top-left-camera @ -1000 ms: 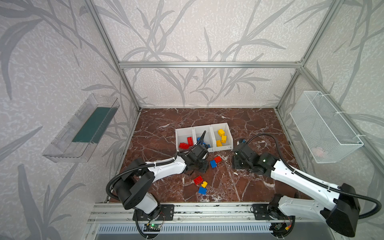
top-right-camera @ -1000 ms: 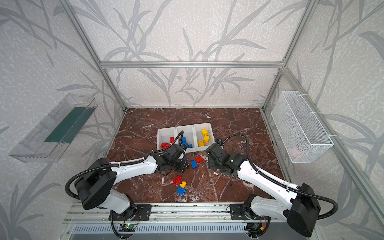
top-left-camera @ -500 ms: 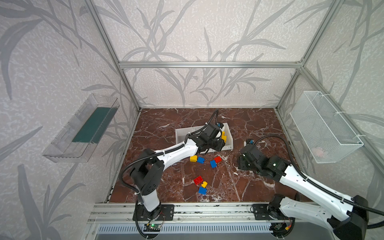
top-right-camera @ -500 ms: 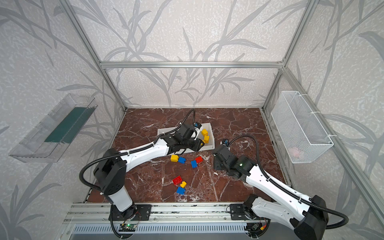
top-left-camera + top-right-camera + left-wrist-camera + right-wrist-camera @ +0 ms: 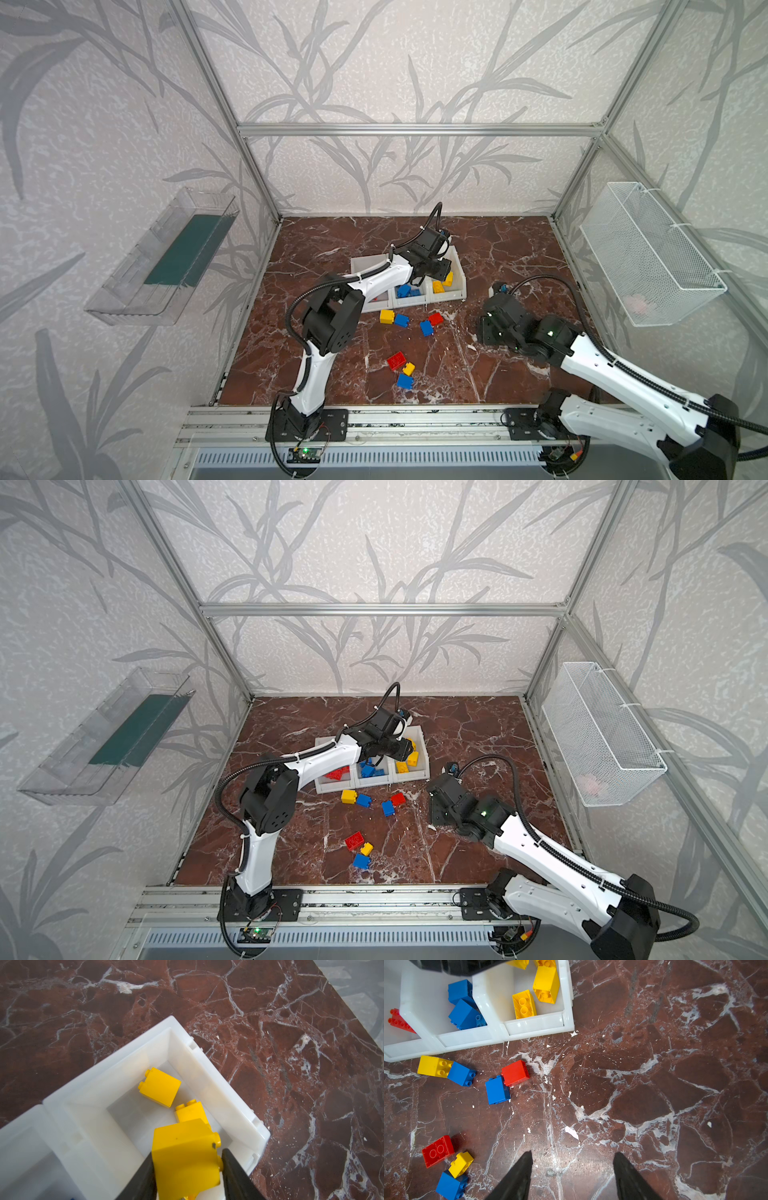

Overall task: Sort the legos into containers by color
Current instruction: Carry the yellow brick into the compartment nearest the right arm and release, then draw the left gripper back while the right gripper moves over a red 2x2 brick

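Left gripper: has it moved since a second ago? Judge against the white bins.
Yes. The left gripper, holding a yellow brick, went from in front of the white bins to above their yellow compartment.

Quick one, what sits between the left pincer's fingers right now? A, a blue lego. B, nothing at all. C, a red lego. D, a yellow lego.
D: the left wrist view shows a yellow lego between the fingers of the left pincer, over the white bin holding other yellow legos.
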You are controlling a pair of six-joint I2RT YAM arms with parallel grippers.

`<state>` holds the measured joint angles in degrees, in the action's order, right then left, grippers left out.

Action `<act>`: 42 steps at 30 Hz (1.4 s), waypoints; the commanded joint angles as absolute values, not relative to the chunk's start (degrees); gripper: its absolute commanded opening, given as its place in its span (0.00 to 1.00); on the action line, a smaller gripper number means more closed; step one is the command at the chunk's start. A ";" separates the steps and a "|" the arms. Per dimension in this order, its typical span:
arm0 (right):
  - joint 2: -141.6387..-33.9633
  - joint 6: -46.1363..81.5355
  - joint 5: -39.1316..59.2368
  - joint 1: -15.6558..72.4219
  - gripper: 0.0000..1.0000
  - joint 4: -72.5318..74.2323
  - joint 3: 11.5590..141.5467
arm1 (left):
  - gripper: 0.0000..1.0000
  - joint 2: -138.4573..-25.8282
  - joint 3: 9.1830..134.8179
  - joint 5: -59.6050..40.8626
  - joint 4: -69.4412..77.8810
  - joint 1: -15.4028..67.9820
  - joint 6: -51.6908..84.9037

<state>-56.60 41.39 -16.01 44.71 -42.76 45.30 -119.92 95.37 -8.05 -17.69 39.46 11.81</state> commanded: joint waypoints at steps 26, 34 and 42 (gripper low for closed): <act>-64.02 36.87 -11.06 44.21 0.65 -40.12 48.27 | 0.69 -86.17 61.66 -4.22 -9.91 32.05 14.88; -76.51 34.34 -6.10 44.96 0.64 -34.86 52.59 | 0.70 -69.84 47.75 -0.39 -11.42 31.30 17.96; -91.35 31.66 -6.57 47.32 0.65 -33.89 63.21 | 0.70 -55.15 34.62 0.91 -13.65 31.27 24.31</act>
<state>-88.64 33.39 -6.66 46.78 -34.87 60.12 -58.46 36.82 -0.91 -12.10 31.48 21.17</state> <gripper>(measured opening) 0.647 0.697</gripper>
